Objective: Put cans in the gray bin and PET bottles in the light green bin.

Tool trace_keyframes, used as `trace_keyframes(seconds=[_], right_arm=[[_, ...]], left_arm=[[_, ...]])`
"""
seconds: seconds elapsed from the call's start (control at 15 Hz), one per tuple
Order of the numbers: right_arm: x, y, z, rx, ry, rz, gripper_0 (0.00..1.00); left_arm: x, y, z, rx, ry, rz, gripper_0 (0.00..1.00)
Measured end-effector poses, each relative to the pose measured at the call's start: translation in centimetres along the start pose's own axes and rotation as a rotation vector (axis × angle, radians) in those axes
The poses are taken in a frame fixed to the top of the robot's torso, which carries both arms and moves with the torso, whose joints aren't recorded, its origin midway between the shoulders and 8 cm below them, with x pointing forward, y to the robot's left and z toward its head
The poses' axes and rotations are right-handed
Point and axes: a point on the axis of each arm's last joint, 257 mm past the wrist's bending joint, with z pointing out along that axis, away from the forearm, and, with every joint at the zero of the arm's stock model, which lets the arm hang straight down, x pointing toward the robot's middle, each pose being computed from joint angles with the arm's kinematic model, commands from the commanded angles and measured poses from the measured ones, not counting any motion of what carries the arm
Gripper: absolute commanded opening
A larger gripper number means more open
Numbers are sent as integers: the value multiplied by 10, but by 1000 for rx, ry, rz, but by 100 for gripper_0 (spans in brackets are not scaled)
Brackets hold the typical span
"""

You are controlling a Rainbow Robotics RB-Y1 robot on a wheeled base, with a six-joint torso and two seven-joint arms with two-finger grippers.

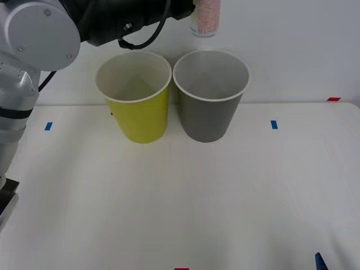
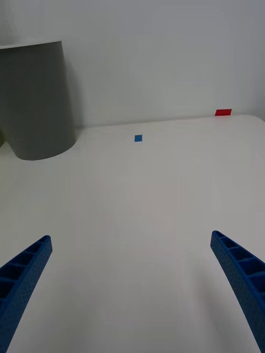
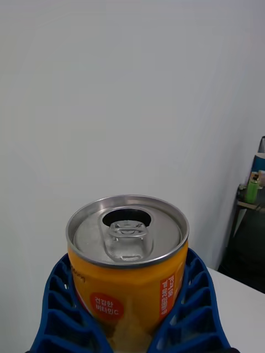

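Right gripper (image 2: 132, 287) idle low over the near part of the bench (image 1: 180, 214), fingers spread wide apart, nothing between them. At the back of the bench: the two bins stand side by side, rims touching or almost touching; light green bin (image 1: 135, 98) on the robot's left, gray bin (image 1: 211, 95) on its right, both upright, both apparently empty as far as their insides show. Small blue tape marks on the bench at either side of the pair. Above: left arm reaches across over the bins, carrying the can (image 3: 128, 259). Left gripper (image 3: 130, 325) has its blue ribbed fingers wrapped closely around the can's lower body, can upright, silver top and pull tab facing the wrist camera. In the front view the can hangs high above the far rim of the gray bin. Judgement: transport step nearly done, release pending. Risks: can sits above the far rim of the gray bin, so a release without moving further over the gray opening could strike the rim and bounce into the green bin or onto the bench. Drop height looks considerable; a hard landing could tip the light bin.
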Motion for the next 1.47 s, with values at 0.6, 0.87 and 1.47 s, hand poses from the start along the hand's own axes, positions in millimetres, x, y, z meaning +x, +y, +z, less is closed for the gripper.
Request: trace_keyframes(seconds=[0.6, 0.87, 1.47], right_arm=[[0, 0, 0, 0, 0, 0, 100], [0, 0, 0, 0, 0, 0, 100], [0, 0, 0, 0, 0, 0, 100]], left_arm=[[41, 2, 51, -34, -64, 49, 0], [60, 7, 62, -58, -64, 80, 0], [87, 18, 69, -96, -57, 123, 0]])
